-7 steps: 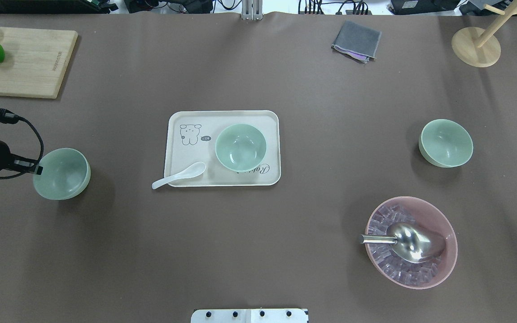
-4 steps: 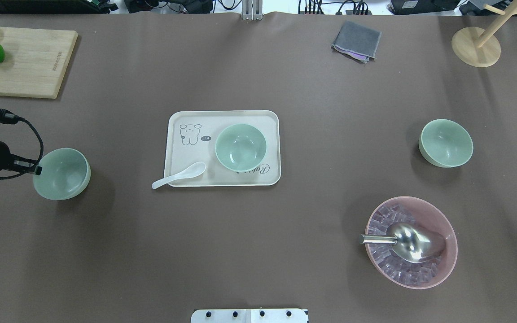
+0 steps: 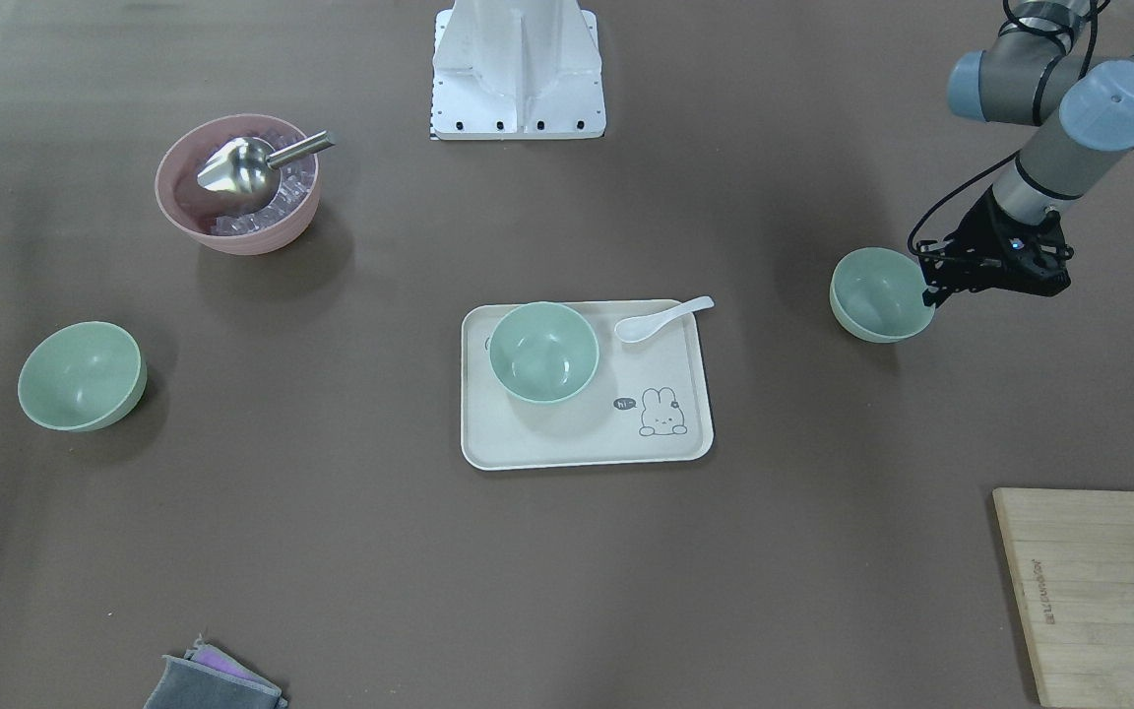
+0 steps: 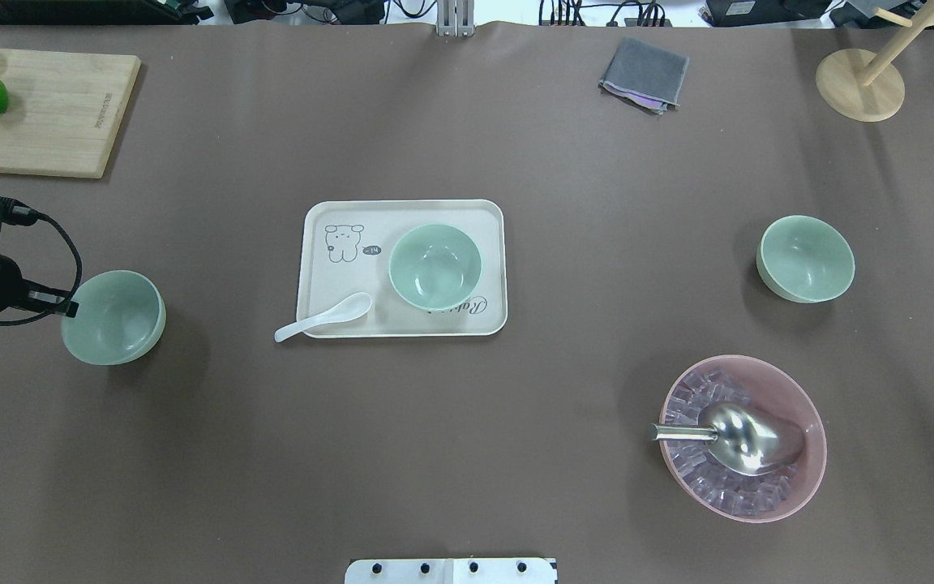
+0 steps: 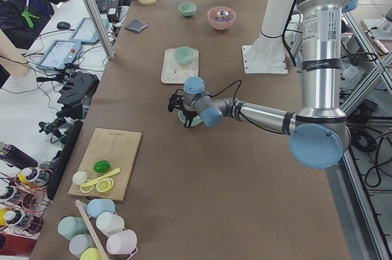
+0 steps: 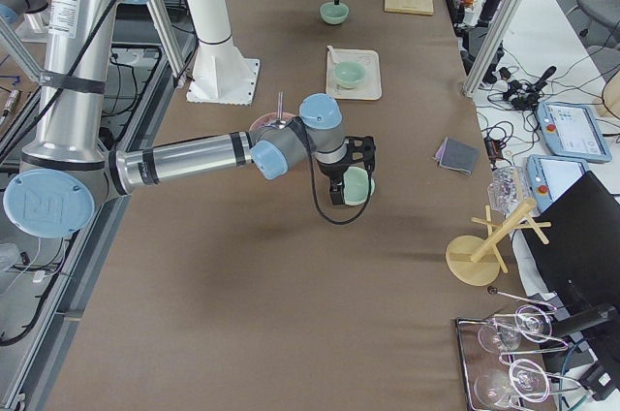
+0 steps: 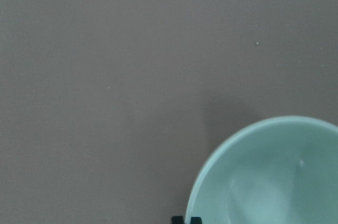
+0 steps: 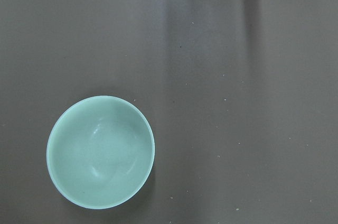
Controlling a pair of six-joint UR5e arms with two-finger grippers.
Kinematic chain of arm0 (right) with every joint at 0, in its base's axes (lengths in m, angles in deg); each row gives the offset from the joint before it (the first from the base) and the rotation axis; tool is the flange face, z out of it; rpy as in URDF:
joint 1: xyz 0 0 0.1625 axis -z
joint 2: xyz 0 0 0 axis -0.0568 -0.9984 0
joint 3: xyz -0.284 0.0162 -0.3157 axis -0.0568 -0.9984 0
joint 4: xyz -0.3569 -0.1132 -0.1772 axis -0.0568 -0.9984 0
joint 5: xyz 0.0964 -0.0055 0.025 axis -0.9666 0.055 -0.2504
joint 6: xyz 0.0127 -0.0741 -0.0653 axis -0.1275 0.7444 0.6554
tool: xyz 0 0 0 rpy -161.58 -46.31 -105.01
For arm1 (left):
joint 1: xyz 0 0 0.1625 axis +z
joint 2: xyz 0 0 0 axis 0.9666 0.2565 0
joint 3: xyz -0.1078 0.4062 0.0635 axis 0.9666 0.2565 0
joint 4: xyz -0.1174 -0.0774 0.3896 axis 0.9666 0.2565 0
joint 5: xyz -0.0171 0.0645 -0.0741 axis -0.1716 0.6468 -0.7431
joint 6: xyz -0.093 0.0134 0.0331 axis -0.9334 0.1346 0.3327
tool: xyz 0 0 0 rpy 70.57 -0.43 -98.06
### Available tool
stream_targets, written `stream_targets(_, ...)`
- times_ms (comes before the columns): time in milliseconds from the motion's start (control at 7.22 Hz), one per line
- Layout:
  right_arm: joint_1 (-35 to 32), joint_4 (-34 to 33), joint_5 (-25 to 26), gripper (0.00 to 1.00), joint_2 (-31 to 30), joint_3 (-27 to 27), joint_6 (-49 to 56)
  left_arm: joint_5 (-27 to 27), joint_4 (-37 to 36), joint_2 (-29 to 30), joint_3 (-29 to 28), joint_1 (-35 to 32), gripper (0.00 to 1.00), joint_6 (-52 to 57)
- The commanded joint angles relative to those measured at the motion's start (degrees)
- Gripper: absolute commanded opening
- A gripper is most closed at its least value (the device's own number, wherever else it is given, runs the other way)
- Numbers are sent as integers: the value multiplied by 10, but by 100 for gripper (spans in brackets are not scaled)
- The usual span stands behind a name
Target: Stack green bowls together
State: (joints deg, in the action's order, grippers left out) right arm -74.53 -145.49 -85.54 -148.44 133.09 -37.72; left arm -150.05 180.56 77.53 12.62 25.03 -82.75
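A pale mint-green round plastic bowl, the left bowl [image 4: 114,318], is near the left end of a brown-covered bench [image 4: 564,186]. The left gripper [image 4: 70,308] is at its outer rim. Its jaws appear clamped on that rim, with black fingertips [image 7: 177,220] just showing at the bowl's edge in the wrist view. Whether this bowl is raised off the bench is hard to tell.

An identical mint-green bowl, the middle bowl [image 4: 434,266], stands upright on a cream rectangular tray [image 4: 402,212] at the bench's middle, beside a white ceramic spoon [image 4: 351,308].

The third matching bowl, the right bowl [image 4: 806,259], rests toward the right end. The right gripper [image 6: 336,196] hangs above the bench near it; I cannot tell whether its jaws are apart or together.

No bowl is nested in another, so the task looks barely begun: one bowl gripped, and both stacking placements left to do.
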Motion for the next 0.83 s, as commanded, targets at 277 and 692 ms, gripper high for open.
stream_targets(277, 0, 0, -1, 100, -1, -1, 5, -40, -128, 39, 80, -6, 0, -1)
stream_targets(692, 1, -2, -2, 100, -1, -6, 3, -39, -339, 216, 101, -2, 0, -24)
